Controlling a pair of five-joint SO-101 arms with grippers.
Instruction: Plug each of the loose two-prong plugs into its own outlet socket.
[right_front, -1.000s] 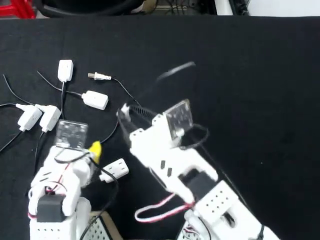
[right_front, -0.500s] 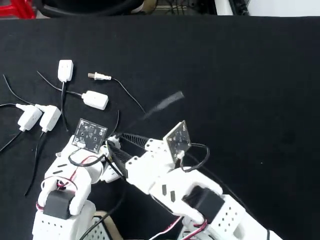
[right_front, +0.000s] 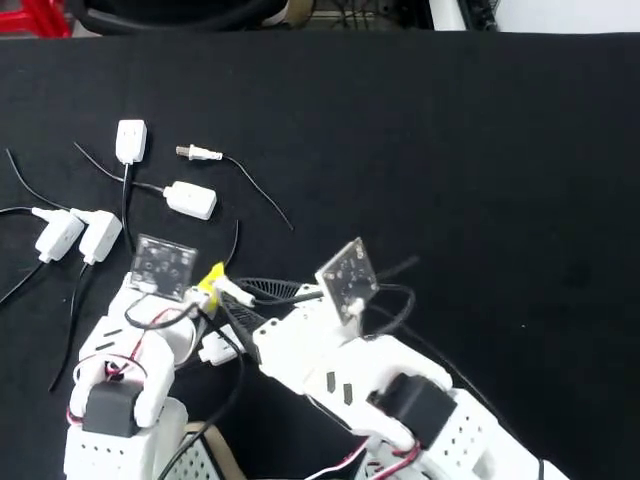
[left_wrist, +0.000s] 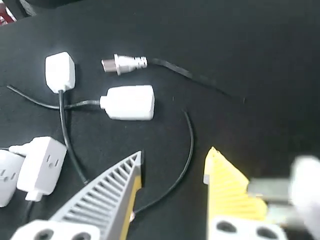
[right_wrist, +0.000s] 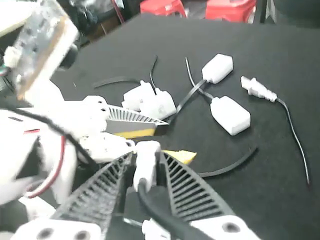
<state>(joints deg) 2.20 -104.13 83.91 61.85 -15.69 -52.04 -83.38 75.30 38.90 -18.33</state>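
Left gripper (left_wrist: 175, 156): spread and empty, low over the bench (right_front: 480, 150). Held plug (right_wrist: 145, 172): just beside that gripper's yellow tip, long axis lying across toward the left arm, prongs apparently leading. Right gripper (right_wrist: 146, 156): pinching the plug's body. Keep your prongs level and square to a socket (right_front: 190, 199) before pushing.

right tool (right_front: 236, 292) | brought its plug (right_wrist: 146, 165) back, now beside left tool (left_wrist: 172, 162) | cable (right_wrist: 150, 205) dragged along
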